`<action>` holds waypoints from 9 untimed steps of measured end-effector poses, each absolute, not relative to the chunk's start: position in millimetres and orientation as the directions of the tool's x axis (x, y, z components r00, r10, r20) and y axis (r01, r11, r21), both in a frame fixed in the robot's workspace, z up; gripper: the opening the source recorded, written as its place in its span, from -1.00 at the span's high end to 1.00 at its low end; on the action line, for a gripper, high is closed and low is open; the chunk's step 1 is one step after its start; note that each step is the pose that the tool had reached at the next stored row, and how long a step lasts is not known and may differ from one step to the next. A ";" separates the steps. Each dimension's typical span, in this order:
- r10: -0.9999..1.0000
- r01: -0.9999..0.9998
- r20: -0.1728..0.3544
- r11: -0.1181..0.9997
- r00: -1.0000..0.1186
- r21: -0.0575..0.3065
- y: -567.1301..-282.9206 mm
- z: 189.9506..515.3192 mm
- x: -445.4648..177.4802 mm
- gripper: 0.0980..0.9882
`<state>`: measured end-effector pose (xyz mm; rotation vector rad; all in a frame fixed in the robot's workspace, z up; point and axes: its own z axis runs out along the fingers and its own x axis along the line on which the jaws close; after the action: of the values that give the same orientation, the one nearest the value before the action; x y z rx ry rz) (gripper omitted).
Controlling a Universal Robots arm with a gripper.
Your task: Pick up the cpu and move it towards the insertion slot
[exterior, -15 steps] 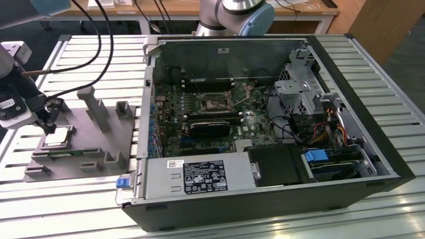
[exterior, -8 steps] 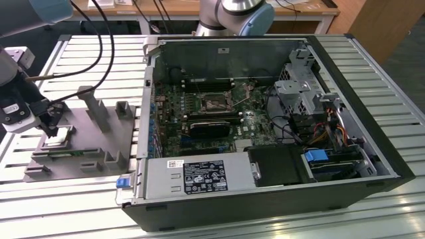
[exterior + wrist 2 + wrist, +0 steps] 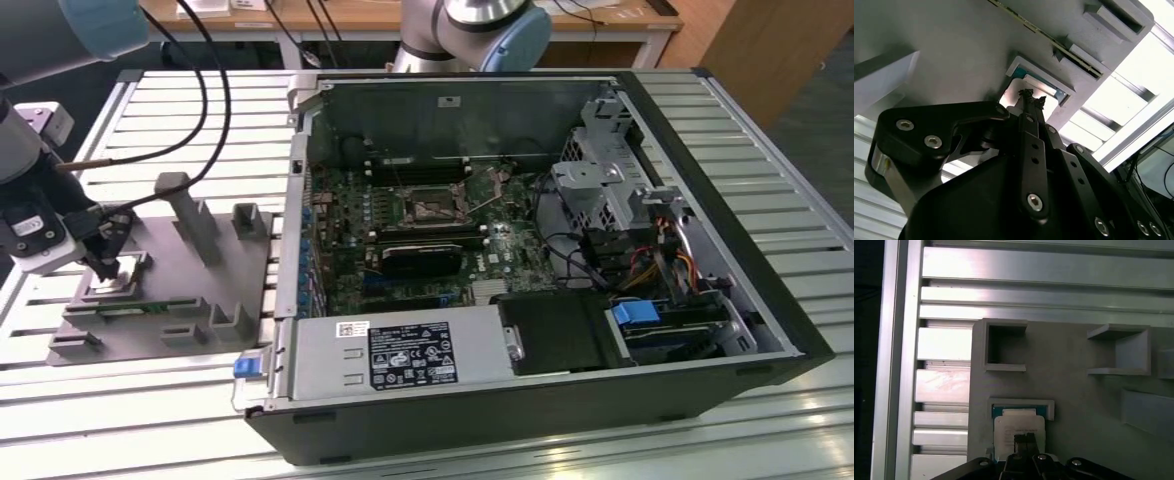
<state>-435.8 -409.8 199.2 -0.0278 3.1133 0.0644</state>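
The cpu (image 3: 130, 268) is a small pale silver square lying in a shallow recess of the grey tray (image 3: 214, 270) at the exterior view's left. My gripper (image 3: 106, 264) hangs straight over it, fingers drawn together, tips at or just above the chip's top; I cannot tell whether they touch. In the first wrist view the dark fingertips (image 3: 1025, 439) cover the middle of the cpu (image 3: 1010, 426). In the second wrist view the gripper (image 3: 1031, 97) points at the cpu (image 3: 1013, 94) in its framed recess. The insertion slot (image 3: 430, 206) sits on the motherboard inside the open computer case.
The open computer case (image 3: 747, 250) lies on its side to the exterior view's right of the tray, its metal wall (image 3: 296, 200) between tray and motherboard. A green memory stick (image 3: 131, 308) lies on the tray's near side. Upright grey posts (image 3: 174, 200) stand on the tray. Cables (image 3: 200, 90) hang behind.
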 end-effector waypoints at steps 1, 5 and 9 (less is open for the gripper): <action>-0.017 -0.018 -0.028 0.999 -0.999 0.041 -409.8 199.0 -435.9 0.99; -0.017 -0.018 -0.028 0.999 -0.999 0.041 -409.8 198.9 -435.9 0.99; -0.017 -0.018 -0.028 0.999 -0.999 0.041 -409.8 198.9 -436.0 0.84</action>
<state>-436.0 -409.8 198.9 -0.0279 3.1133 0.0645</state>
